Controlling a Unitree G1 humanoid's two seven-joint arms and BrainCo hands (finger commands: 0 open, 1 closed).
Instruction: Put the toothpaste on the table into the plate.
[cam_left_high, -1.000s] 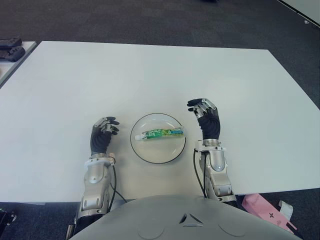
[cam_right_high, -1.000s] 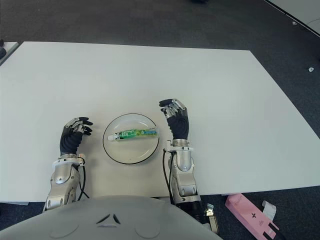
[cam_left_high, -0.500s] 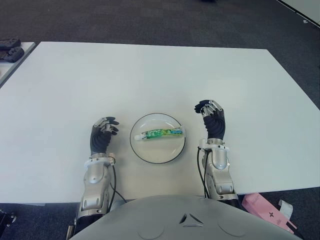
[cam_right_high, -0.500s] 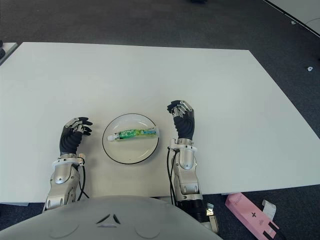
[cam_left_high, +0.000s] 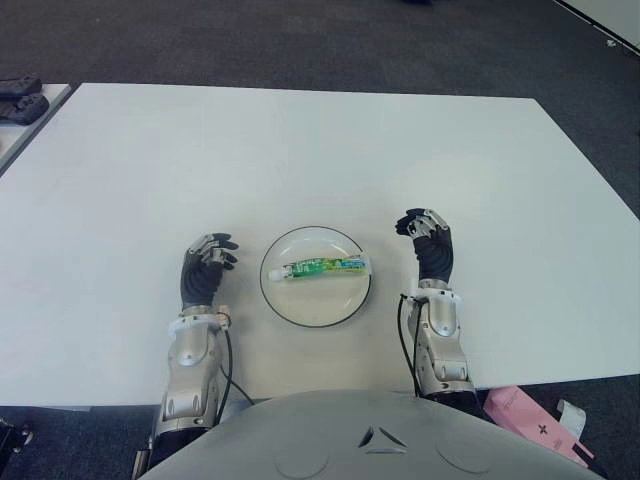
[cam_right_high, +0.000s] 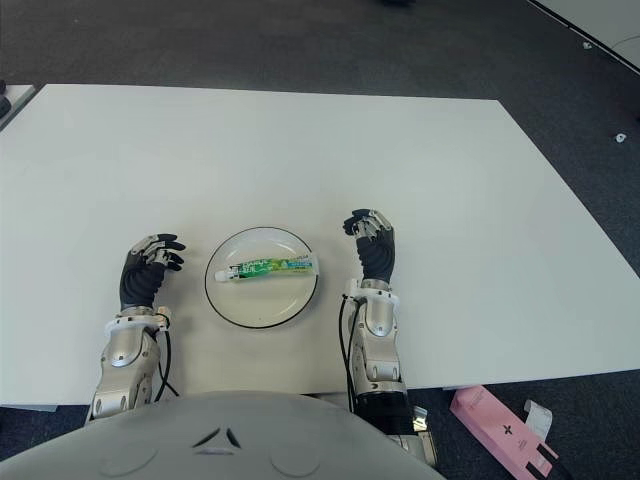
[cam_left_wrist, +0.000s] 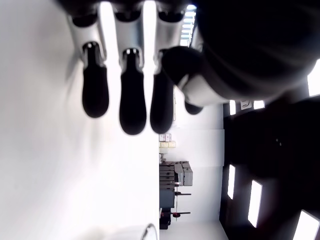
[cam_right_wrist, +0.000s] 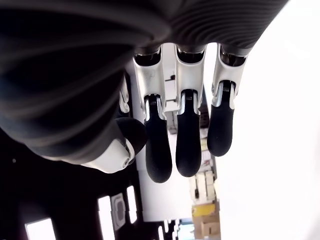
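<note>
Looking down from the head camera, we see the toothpaste (cam_left_high: 325, 267) lying flat inside the plate (cam_left_high: 290, 305), its cap end toward our left side and its flat end reaching the rim on our right. The plate, white with a dark rim, sits on the white surface (cam_left_high: 300, 150) close to our body, between our two hands. Our right hand (cam_left_high: 431, 250) shows just beside the plate on its right, apart from the rim, with its fingers (cam_right_wrist: 187, 145) loosely bent and nothing between them; our right wrist view shows the fingertips and thumb with only open space around them. Our left hand (cam_left_high: 204, 270) shows on the plate's left, a little nearer to the rim, its fingers (cam_left_wrist: 132, 95) likewise relaxed and holding nothing. Whether our left hand actually touches the surface we cannot tell from these views. At the far left edge, dark objects (cam_left_high: 20, 98), perhaps controllers, lie on a neighbouring table. A pink box (cam_left_high: 525, 418) lies on the dark floor (cam_left_high: 300, 40) near our right side.
</note>
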